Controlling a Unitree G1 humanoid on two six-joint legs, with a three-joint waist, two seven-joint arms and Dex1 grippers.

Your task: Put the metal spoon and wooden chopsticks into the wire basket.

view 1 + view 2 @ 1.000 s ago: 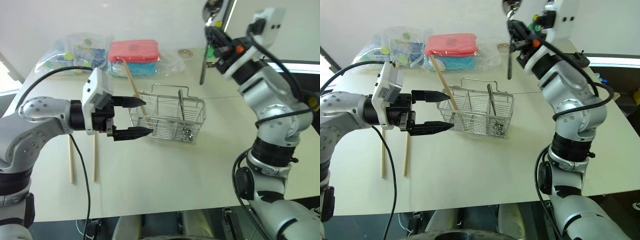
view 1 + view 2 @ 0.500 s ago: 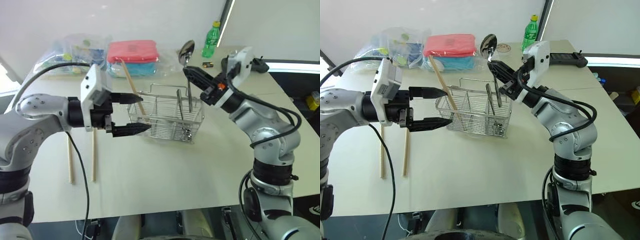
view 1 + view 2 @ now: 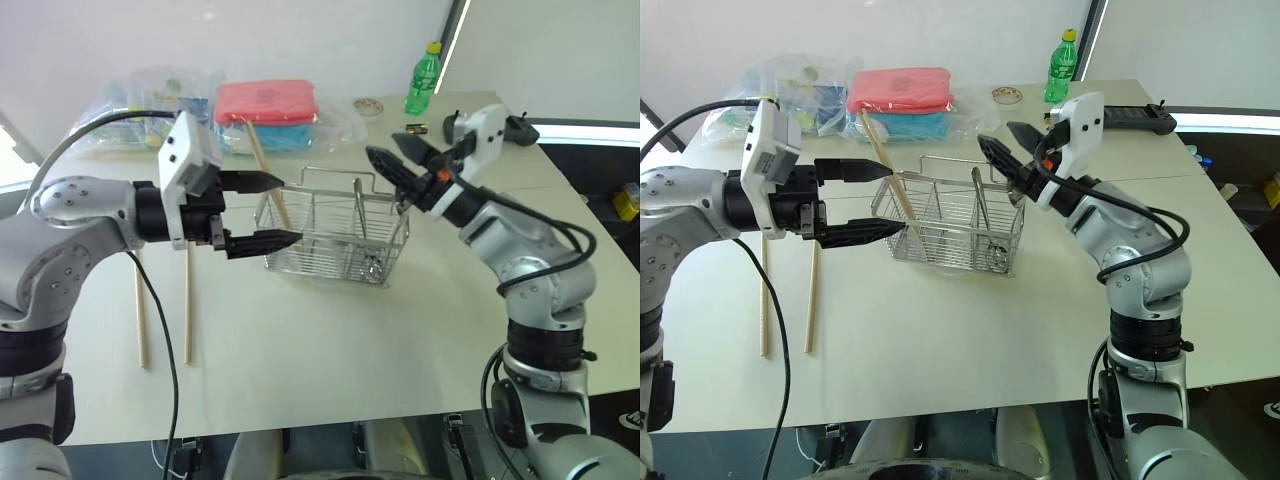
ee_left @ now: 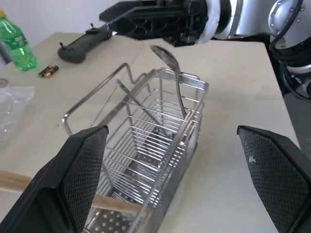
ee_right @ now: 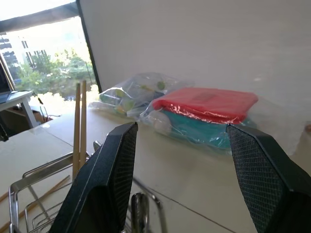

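Note:
The wire basket (image 3: 335, 240) stands mid-table. The metal spoon (image 4: 176, 87) stands in its end compartment, bowl up, free of both grippers. My right gripper (image 3: 381, 142) hovers open just above that end, nothing between its fingers. A pair of wooden chopsticks (image 3: 262, 165) leans out of the basket's other end. Two more chopsticks (image 3: 187, 300) lie flat on the table to the left. Beside the chopstick end of the basket my left gripper (image 3: 290, 209) is wide open and empty. A darker slim utensil (image 3: 360, 208) also stands in the basket.
A green bottle (image 3: 422, 78), small batteries (image 3: 415, 128) and a black device (image 3: 520, 125) sit at the back right. A red and blue container (image 3: 268, 105) and plastic bags (image 3: 150, 100) lie at the back left. The table's front half is bare but for the two chopsticks on the left.
My right gripper came down from high up with the spoon to the basket's right end and opened; the spoon now stands in the basket. The left gripper stayed put, open.

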